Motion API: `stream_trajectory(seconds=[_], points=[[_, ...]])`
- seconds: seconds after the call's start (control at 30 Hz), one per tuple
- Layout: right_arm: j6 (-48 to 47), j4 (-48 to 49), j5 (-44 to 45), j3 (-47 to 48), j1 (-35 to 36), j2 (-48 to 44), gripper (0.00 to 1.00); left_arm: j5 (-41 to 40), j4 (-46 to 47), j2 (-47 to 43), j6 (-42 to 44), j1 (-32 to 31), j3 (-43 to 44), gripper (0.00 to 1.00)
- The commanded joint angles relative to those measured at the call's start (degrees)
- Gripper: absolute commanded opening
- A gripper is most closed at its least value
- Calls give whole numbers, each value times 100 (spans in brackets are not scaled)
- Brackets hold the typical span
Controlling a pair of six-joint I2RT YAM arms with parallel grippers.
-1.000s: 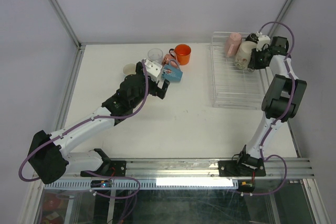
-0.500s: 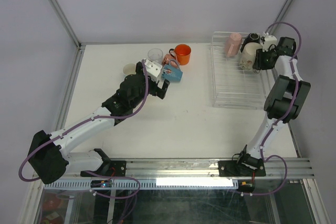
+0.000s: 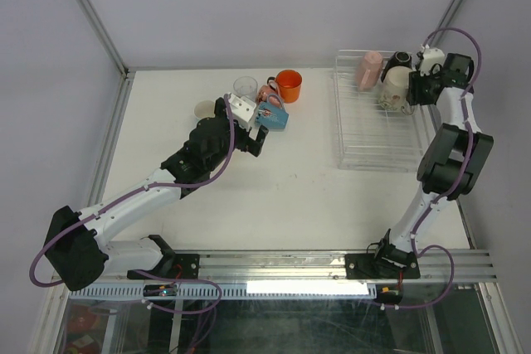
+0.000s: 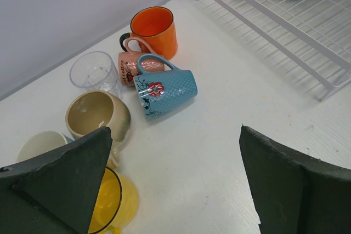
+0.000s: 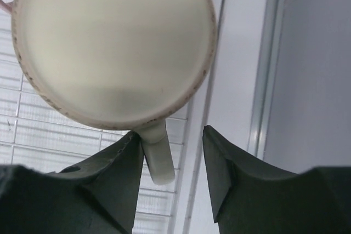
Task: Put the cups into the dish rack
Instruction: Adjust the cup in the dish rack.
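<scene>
The clear wire dish rack with thin pale edges (image 3: 373,134) sits at the far right of the white surface (image 3: 290,180). At its far end are three mugs: a pink one (image 3: 367,68), a black one (image 3: 401,59) and a cream mug (image 5: 112,42), which has its round face turned toward the right wrist camera.

The right pincer (image 5: 171,132) is at that cream mug with its jaws partly open. The mug's handle (image 5: 156,160) lies between the dark fingers (image 5: 219,168), against one of them and clear of the other, so nothing is clamped.

The rest of the cups are grouped on the left of the surface. An orange mug (image 4: 156,31) stands upright, while a pink mug with dark print (image 4: 134,67) and a blue dotted mug with a red flower (image 4: 167,91) lie on their sides. Beside them stands a clear glass tumbler (image 4: 96,75).

Nearer the left wrist camera are a beige mug (image 4: 98,116), a white mug (image 4: 38,143) and a yellow mug (image 4: 118,201). The left pincer (image 4: 174,132) hovers just short of this group, spread wide and holding nothing.
</scene>
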Motion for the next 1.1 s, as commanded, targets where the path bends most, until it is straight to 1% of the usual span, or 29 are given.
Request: stream_trajectory(seconds=[0.0,0.1,0.2,0.27,0.43,0.53,0.63,0.73,0.87,0.9,0.97,1.03,1.07], points=[[-116,439,285,10,-106,-575,48,81,215,-200,45,61,43,99],[-99,420,348,15,-109,-547,44,66,215,-217,53,58,38,99],[-107,411,447,5,-109,-524,34,70,224,-242,54,64,38,99],[-108,407,479,-5,-115,-528,33,76,219,-259,45,57,40,99],[-116,417,390,-114,-115,-773,34,95,217,-284,42,63,42,99],[-92,457,275,-205,-120,-1099,38,94,221,-288,37,64,39,99],[-5,498,-30,-375,-115,-1622,42,104,223,-288,28,58,37,99],[194,524,-534,-617,-107,-2193,43,98,215,-288,19,65,44,99],[347,596,-1800,-1235,-55,-3133,43,81,226,-266,3,58,32,99],[425,698,-2096,-1423,-20,-3388,46,71,229,-255,1,63,27,99],[799,1083,-2744,-1950,20,-3905,57,41,217,-229,-6,59,25,99],[1588,1710,-3571,-2511,24,-4336,69,23,218,-203,-8,66,31,99],[1954,1999,-4006,-2730,41,-4481,72,5,214,-194,-20,58,40,99]])
